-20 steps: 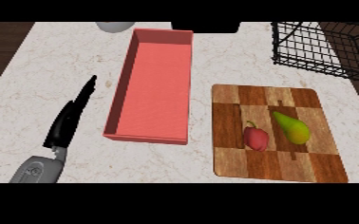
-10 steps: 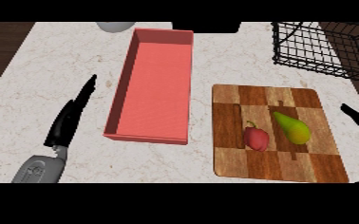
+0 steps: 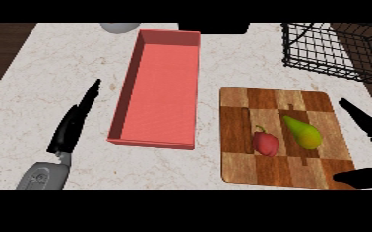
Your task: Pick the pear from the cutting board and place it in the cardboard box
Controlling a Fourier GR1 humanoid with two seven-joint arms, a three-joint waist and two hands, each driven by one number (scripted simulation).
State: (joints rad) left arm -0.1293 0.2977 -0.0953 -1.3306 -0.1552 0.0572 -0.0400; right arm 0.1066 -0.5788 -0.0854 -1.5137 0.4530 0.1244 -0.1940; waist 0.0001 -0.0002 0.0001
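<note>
Two changes mark the approach: the right hand (image 3: 356, 119), fingers spread, has entered beside the cutting board (image 3: 285, 136), where the pear (image 3: 303, 132) lies ungrasped by a red pepper (image 3: 266, 143).

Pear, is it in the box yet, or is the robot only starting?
Only starting. The pear lies on the cutting board beside a red pepper, and nothing is in the box. The right hand is at the board's right edge, fingers straight, holding nothing. The left hand rests open at the left. Grabbing, carrying and dropping remain.
</note>
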